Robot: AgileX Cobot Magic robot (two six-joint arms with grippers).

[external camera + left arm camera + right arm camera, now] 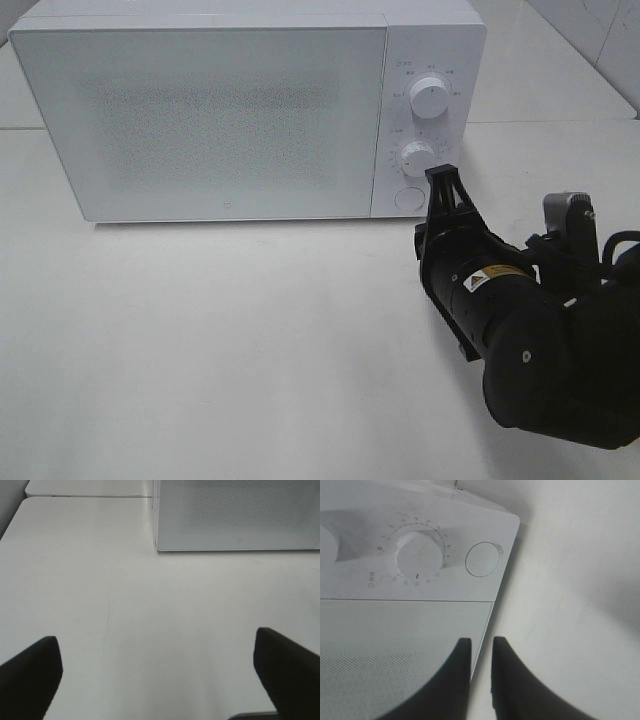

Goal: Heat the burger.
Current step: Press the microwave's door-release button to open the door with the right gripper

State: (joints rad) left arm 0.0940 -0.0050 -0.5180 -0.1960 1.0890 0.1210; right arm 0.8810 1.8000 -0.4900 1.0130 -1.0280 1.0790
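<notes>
— Right gripper [443, 178] first: how did that black two-fingered claw stand, seen from the high camera?

— Its bulky black arm [540, 340] came in from the lower right corner. It stretched low over the plain white table [220, 350] toward the boxy white microwave oven [250, 10]. The tip lay just beside the white lower dial [418, 157] and the flat round push button [408, 198] on the control panel. Whether it touched either one, I could not tell.

— And the oven's front?

— The speckled grey door [220, 120] was shut flat against the body.

— Where was the burger?

— It showed in none of the three views, so I could not tell where it was.

— What did the left wrist camera give?

— The left gripper [160, 680] hung above the table, pointed toward the oven's door and well apart from it. Its two black fingers [30, 675] stood spread wide, with nothing between them.

— And the right wrist camera?

— There the two dark fingers were drawn almost together, with only a thin slit left. Nothing was caught in that slit. Ahead of them lay the oven's front, with the lower dial, the push button and the door's edge. From that view I could not tell whether the tips met the oven.
</notes>
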